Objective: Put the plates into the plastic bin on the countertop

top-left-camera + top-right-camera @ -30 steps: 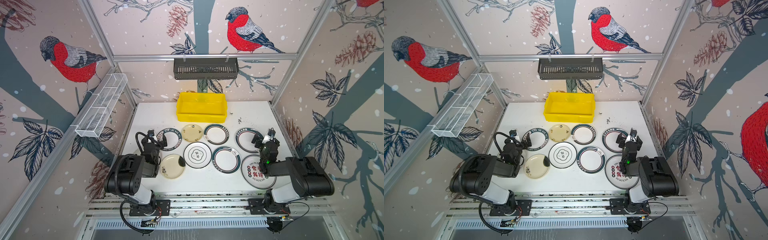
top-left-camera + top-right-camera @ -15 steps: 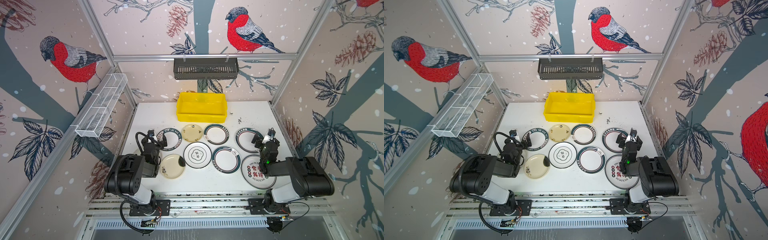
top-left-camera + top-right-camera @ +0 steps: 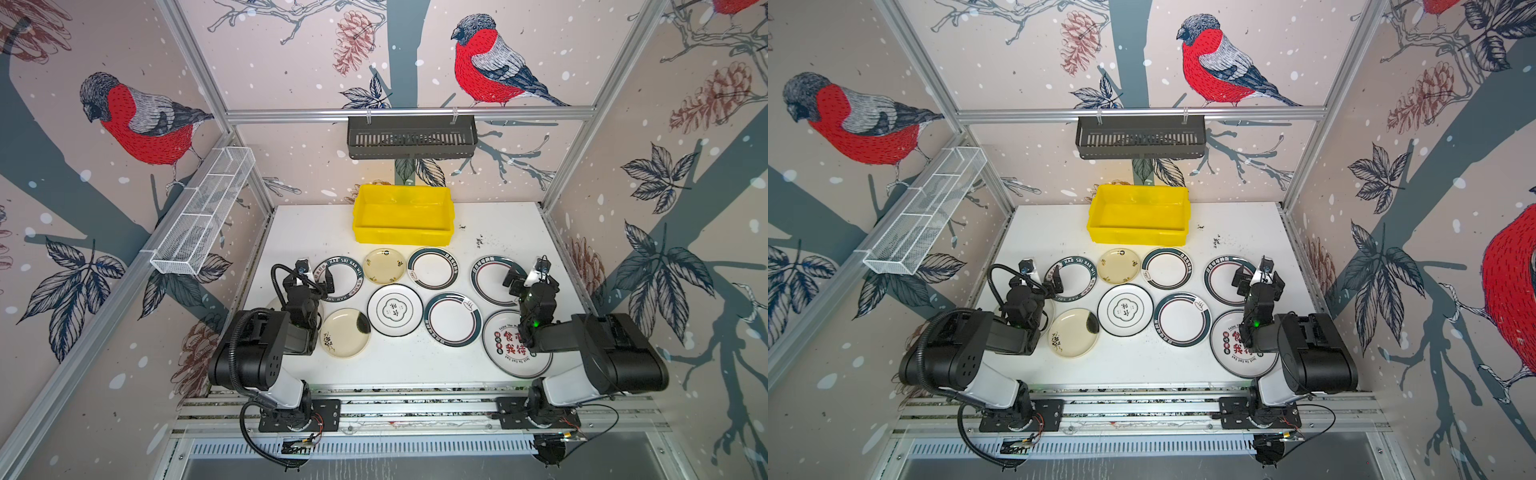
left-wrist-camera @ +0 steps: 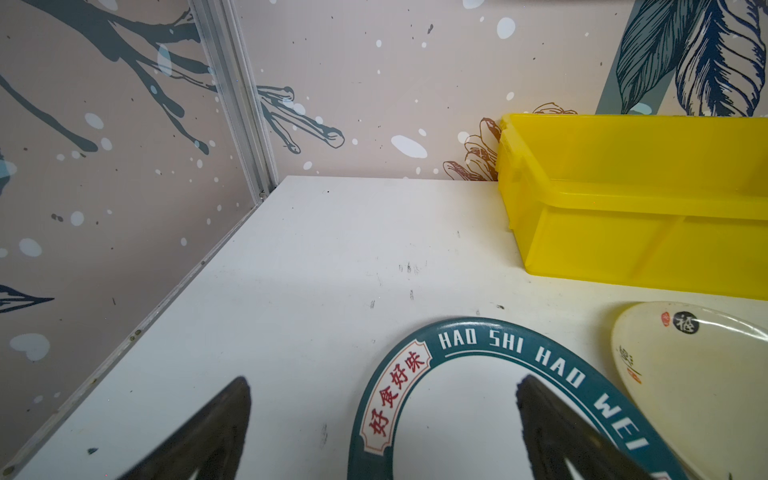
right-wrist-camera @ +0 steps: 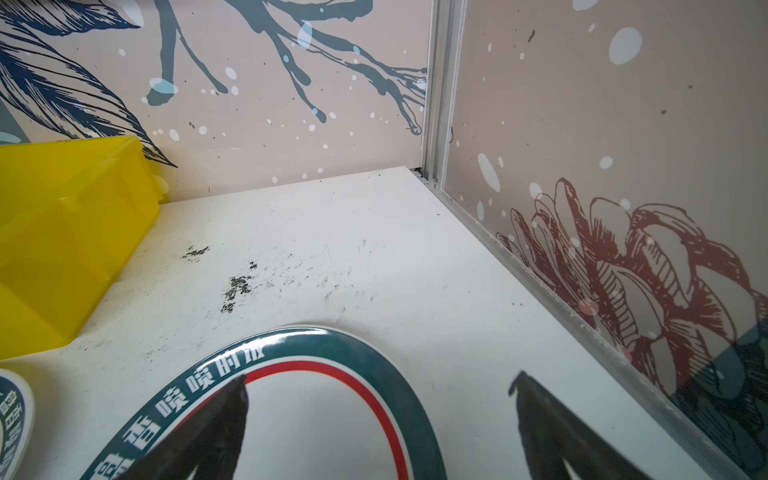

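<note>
Left gripper [image 4: 383, 382] is spread wide and holding nothing, with one finger over bare bench [image 4: 316, 257] and the other over the teal-rimmed plate [image 4: 498, 340] reading "HAO SHI HAO WEI". The yellow bin [image 3: 402, 232] sits behind the plates by the back wall, long side running left-right. Right gripper [image 5: 379, 379] is wide and empty too, over the edge of the red-ringed plate [image 5: 332, 345] with Chinese lettering.

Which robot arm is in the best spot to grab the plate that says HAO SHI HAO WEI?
Left. The left pincer is open and straddles the edge of the HAO SHI HAO WEI plate. The right pincer is open over the red-ringed plate, far on the other side.
</note>
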